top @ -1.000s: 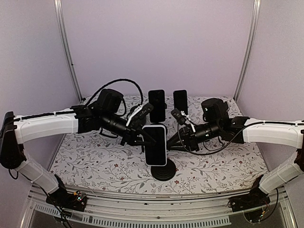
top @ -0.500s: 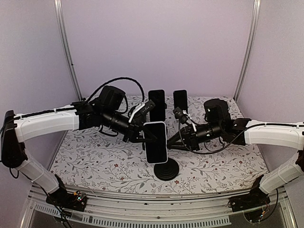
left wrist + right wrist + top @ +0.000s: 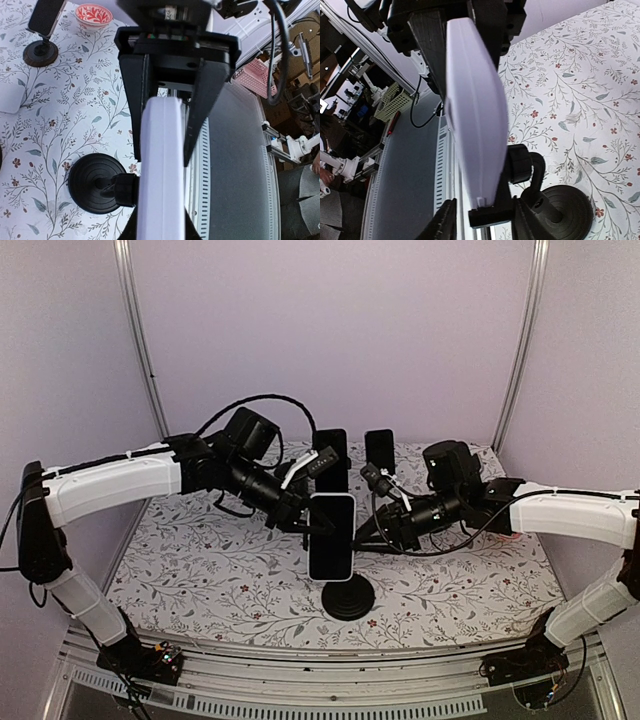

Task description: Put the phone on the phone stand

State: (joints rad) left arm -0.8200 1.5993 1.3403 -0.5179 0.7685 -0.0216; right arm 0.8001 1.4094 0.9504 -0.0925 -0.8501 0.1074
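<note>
A phone in a white case (image 3: 330,537) stands upright against the cradle of a black phone stand with a round base (image 3: 348,598) at the table's front middle. My left gripper (image 3: 318,514) comes from the left and is shut on the phone's upper part. In the left wrist view its black fingers (image 3: 133,105) pinch the phone's white edge (image 3: 160,180), with the stand base (image 3: 95,182) below. My right gripper (image 3: 363,536) is open. In the right wrist view its fingertips (image 3: 444,222) straddle the stand's cradle (image 3: 492,216) under the phone (image 3: 475,115).
Two dark phones on stands (image 3: 331,455) (image 3: 379,452) stand at the back of the floral table cover. The left wrist view also shows a red patterned bowl (image 3: 93,14), one of those stands (image 3: 40,52) and a pink basket (image 3: 252,77) beyond the table.
My left arm has shifted right, bringing the phone a little more upright over the stand. My right gripper has stayed at the cradle.
</note>
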